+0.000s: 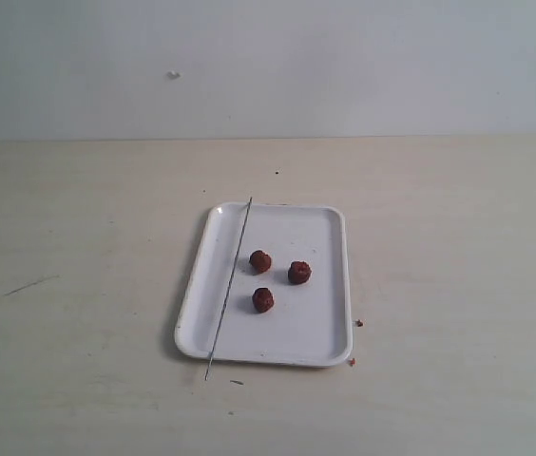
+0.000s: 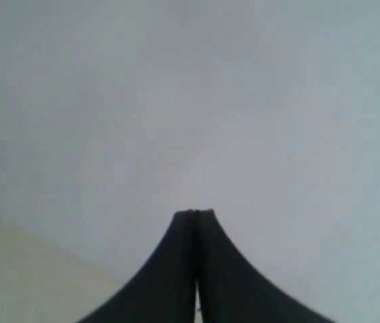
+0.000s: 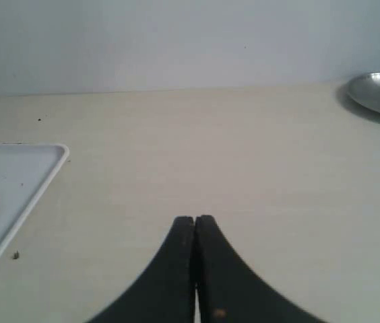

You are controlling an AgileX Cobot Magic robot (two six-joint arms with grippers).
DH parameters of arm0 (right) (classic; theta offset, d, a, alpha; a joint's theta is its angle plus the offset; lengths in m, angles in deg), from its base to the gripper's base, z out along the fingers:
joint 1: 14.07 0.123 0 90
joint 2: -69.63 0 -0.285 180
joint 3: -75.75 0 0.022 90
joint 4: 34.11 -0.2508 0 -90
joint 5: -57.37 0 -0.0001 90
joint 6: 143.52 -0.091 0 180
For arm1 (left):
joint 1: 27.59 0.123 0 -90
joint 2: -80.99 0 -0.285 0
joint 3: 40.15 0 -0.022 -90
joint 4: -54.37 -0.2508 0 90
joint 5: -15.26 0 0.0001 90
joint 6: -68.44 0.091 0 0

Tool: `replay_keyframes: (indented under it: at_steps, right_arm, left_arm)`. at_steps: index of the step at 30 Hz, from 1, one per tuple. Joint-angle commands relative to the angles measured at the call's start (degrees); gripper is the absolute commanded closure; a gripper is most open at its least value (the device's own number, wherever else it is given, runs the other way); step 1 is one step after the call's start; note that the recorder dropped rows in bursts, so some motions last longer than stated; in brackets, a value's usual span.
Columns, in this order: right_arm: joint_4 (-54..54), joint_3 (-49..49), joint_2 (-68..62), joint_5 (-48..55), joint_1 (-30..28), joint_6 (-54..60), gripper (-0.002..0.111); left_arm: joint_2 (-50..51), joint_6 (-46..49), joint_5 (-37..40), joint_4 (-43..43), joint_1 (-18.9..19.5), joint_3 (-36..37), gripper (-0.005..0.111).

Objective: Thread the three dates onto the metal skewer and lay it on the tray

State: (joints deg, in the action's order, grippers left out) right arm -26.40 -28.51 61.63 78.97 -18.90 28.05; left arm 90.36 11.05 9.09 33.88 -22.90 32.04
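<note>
Metal skewer [image 1: 229,288] lies near-to-far along the tray [image 1: 315,328] on its left, so likely the left arm's reach. Three dates [image 1: 262,300] loose mid-tray. Left gripper [image 2: 193,212] and right gripper [image 3: 195,219] are pressed together, empty, off the tray.

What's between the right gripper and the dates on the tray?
Nothing visible. Only bare table lies between the right gripper and the tray; the skewer lies beyond the dates, along the tray's far side.
</note>
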Motion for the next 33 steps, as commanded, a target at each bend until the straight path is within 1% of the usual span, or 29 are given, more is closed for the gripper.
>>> replay_keyframes:
  at_steps: [1, 4, 5, 7, 11, 13, 14, 18, 20, 22, 25, 27, 28, 29, 31, 33]
  right_arm:
    - [-0.1, 0.1, 0.2, -0.8, -0.2, 0.3, 0.108]
    - [-0.2, 0.1, 0.2, -0.8, -0.2, 0.3, 0.108]
    - [-0.2, 0.1, 0.2, -0.8, -0.2, 0.3, 0.108]
    - [-0.2, 0.1, 0.2, -0.8, -0.2, 0.3, 0.108]
    - [-0.2, 0.1, 0.2, -0.8, -0.2, 0.3, 0.108]
    - [-0.2, 0.1, 0.2, -0.8, -0.2, 0.3, 0.108]
    - [-0.2, 0.1, 0.2, -0.8, -0.2, 0.3, 0.108]
    - [-0.2, 0.1, 0.2, -0.8, -0.2, 0.3, 0.108]
    - [-0.2, 0.1, 0.2, -0.8, -0.2, 0.3, 0.108]
    - [-0.2, 0.1, 0.2, -0.8, -0.2, 0.3, 0.108]
    - [-0.2, 0.1, 0.2, -0.8, -0.2, 0.3, 0.108]
    - [-0.2, 0.1, 0.2, -0.8, -0.2, 0.3, 0.108]
    - [-0.2, 0.1, 0.2, -0.8, -0.2, 0.3, 0.108]
    - [-0.2, 0.1, 0.2, -0.8, -0.2, 0.3, 0.108]
    - [-0.2, 0.1, 0.2, -0.8, -0.2, 0.3, 0.108]
    - [-0.2, 0.1, 0.2, -0.8, -0.2, 0.3, 0.108]
  left_arm:
    - [9.1, -3.5, 18.0, -4.3, -2.3, -5.4, 0.107]
    - [18.4, 6.6, 16.9, 2.5, -5.8, -7.2, 0.107]
    - [22.8, 10.0, 17.9, 5.2, -7.7, -8.6, 0.107]
    - [29.0, 14.9, 20.4, 7.4, -10.7, -11.2, 0.107]
    - [45.0, 21.1, 27.6, 9.7, -19.5, -19.7, 0.107]
    - [52.2, 22.7, 30.0, 9.7, -24.3, -24.0, 0.107]
    - [57.0, 22.9, 31.7, 9.7, -27.4, -27.3, 0.107]
    - [71.0, 22.9, 37.3, 7.6, -36.5, -38.1, 0.107]
    - [78.8, 22.8, 42.3, 7.2, -40.5, -44.9, 0.107]
    - [86.6, 22.8, 48.1, 7.3, -43.5, -52.1, 0.107]
    - [96.8, 23.2, 55.0, 7.6, -46.0, -61.9, 0.107]
    - [102.9, 24.9, 57.8, 8.9, -46.5, -68.0, 0.105]
    - [105.1, 26.0, 58.4, 9.9, -46.5, -69.7, 0.103]
    - [107.5, 28.5, 59.6, 12.5, -46.5, -72.8, 0.098]
    - [111.2, 32.3, 60.5, 16.4, -46.5, -76.6, 0.089]
    - [114.4, 34.6, 60.6, 18.5, -46.5, -79.7, 0.074]
